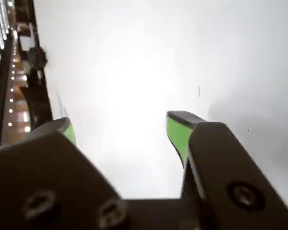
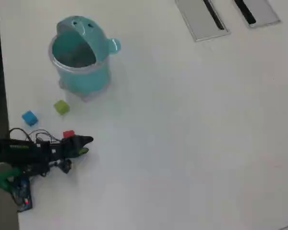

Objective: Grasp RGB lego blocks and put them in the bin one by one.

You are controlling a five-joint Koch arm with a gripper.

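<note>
In the overhead view the teal bin (image 2: 81,57) stands at the upper left of the white table, its lid tipped back. The yellow-green block (image 2: 61,107) and the blue block (image 2: 30,118) lie just below it. The red block (image 2: 68,134) lies right beside the arm, partly covered by it. My gripper (image 2: 85,145) points right, just right of the red block. In the wrist view my gripper (image 1: 122,125) is open, its green-padded jaws wide apart with only bare white table between them. No block or bin shows in that view.
Two flat grey panels (image 2: 201,18) with dark slots lie at the table's top right. The arm's base and wiring (image 2: 17,184) sit at the left edge. The table's left edge (image 1: 43,81) and dark surroundings show in the wrist view.
</note>
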